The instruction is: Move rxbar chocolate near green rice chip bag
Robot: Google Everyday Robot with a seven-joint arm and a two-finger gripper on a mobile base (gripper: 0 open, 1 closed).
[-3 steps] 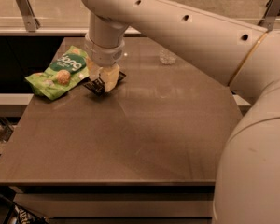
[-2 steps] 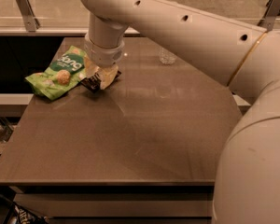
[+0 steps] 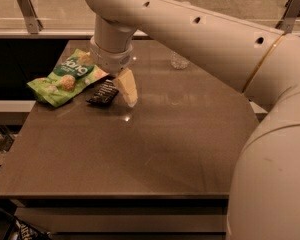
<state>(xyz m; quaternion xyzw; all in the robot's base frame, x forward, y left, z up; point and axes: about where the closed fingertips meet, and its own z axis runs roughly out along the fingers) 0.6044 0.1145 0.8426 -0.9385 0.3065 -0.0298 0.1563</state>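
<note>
**A:** Camera view, starting at the left: what's at the counter's (image 3: 165,149) far-left corner?

**B:** The green rice chip bag (image 3: 65,79). It lies flat with the logo up, and its left end pokes out past the left edge.

**A:** And the rxbar chocolate (image 3: 103,92)?

**B:** Flat on the counter just right of the bag. Its far end touches or very nearly touches the bag's right corner. I'd say it lies there because that is the spot the task asks for, so the move looks as good as done.

**A:** Is the pincer (image 3: 116,90) gripping it?

**B:** No, it looks released. It hangs low from the wrist over the bar, and one pale finger (image 3: 127,86) stands just beside the bar's right edge with nothing pinched. The other finger is mostly hidden behind the wrist.

**A:** So the bar is left of that finger?

**B:** Yes, resting on the counter and carrying its own weight. Lifting straight up should clear it without a nudge.

**A:** Anything further right?

**B:** A clear bottle (image 3: 179,60) near the far edge, well apart from everything else. The big arm (image 3: 205,39) sweeps in from the right.
</note>
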